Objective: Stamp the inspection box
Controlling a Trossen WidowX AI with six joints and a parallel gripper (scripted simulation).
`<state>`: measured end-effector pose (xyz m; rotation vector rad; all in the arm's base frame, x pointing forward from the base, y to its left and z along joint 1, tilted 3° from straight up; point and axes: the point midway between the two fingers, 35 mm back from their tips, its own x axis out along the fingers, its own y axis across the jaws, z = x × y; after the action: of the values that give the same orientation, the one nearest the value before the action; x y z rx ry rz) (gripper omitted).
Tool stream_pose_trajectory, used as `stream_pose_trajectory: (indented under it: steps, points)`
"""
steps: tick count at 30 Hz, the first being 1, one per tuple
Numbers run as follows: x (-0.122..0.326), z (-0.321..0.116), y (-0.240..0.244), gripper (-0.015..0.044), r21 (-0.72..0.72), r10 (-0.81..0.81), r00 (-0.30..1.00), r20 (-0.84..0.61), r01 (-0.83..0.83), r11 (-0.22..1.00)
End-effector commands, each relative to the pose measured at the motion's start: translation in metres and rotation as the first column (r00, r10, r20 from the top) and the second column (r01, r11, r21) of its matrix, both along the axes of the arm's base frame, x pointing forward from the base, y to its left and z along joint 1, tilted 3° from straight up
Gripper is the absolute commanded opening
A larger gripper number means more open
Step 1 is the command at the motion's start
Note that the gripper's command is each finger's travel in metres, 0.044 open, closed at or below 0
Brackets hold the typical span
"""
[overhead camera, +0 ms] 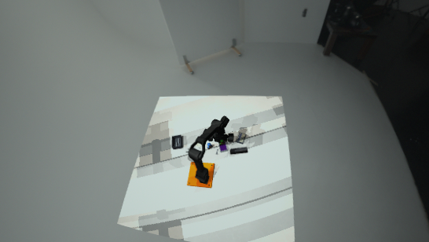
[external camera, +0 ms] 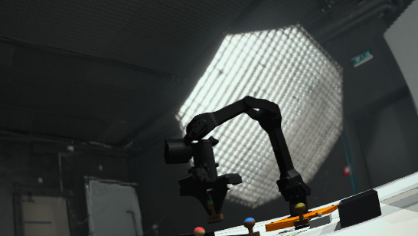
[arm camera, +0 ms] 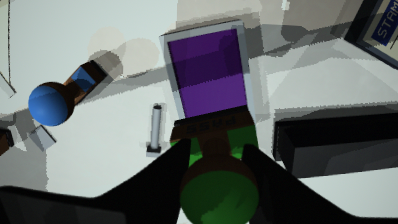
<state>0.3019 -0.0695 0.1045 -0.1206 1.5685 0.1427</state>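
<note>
My gripper is shut on the PASS stamp, which has a green knob and a brown block with PASS lettering. The stamp is held upright above the bench. In the wrist view it overlaps the near edge of the purple ink pad, which has a grey rim; the height between them is hard to judge. The exterior view does not show the pad. The inspection box cannot be made out; a pale sheet with a thin line is cut off at the wrist view's left edge.
A blue-knobbed stamp is left of the pad. Red-knobbed and yellow-knobbed stamps stand apart. A black block is right of the pad. A blue-labelled item and a small grey rod lie nearby.
</note>
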Motion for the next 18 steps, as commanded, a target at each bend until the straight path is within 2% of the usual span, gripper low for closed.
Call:
stream_pose_trajectory:
  steps: [1,18]
  points:
    - [0.005,0.001,0.001,0.0,0.002,-0.006,1.0,0.003,0.006,1.0]
    - [0.006,-0.01,0.001,0.0,0.001,-0.005,1.0,0.003,0.005,1.0]
